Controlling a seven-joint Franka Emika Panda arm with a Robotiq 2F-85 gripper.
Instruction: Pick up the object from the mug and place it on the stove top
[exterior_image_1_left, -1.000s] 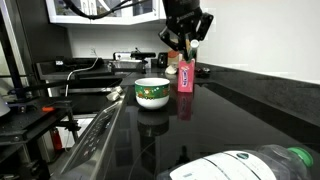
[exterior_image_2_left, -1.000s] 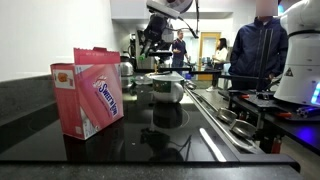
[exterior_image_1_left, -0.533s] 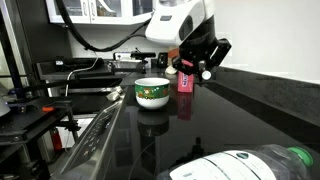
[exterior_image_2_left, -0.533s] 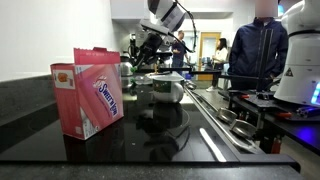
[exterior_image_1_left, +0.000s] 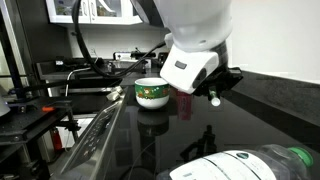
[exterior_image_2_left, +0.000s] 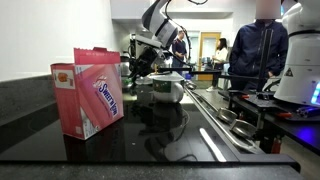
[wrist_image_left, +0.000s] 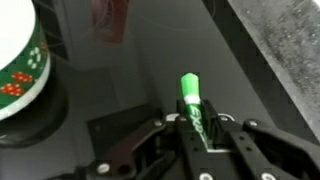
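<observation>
My gripper (wrist_image_left: 198, 128) is shut on the object, a thin white stick with a green end (wrist_image_left: 190, 98) that pokes out past the fingertips. It hangs low over the glossy black stove top (wrist_image_left: 150, 60), to the right of the mug (wrist_image_left: 18, 60). In an exterior view the gripper (exterior_image_1_left: 212, 90) is beside and in front of the white, green-banded mug (exterior_image_1_left: 152, 93), above the stove top (exterior_image_1_left: 240, 125). In an exterior view the gripper (exterior_image_2_left: 140, 66) hovers over the stove top (exterior_image_2_left: 150, 140). I cannot tell whether the stick touches the surface.
A pink carton (exterior_image_2_left: 88, 92) stands on the stove top and is partly hidden behind my arm in an exterior view (exterior_image_1_left: 185, 104). A large white-and-green bottle (exterior_image_1_left: 250, 165) lies in the near foreground. A speckled counter (wrist_image_left: 280, 50) borders the stove. People (exterior_image_2_left: 258, 50) stand in the background.
My arm has swung down from high behind the mug to low over the stove top beside it, nearer one exterior camera, with the stick still in the gripper.
</observation>
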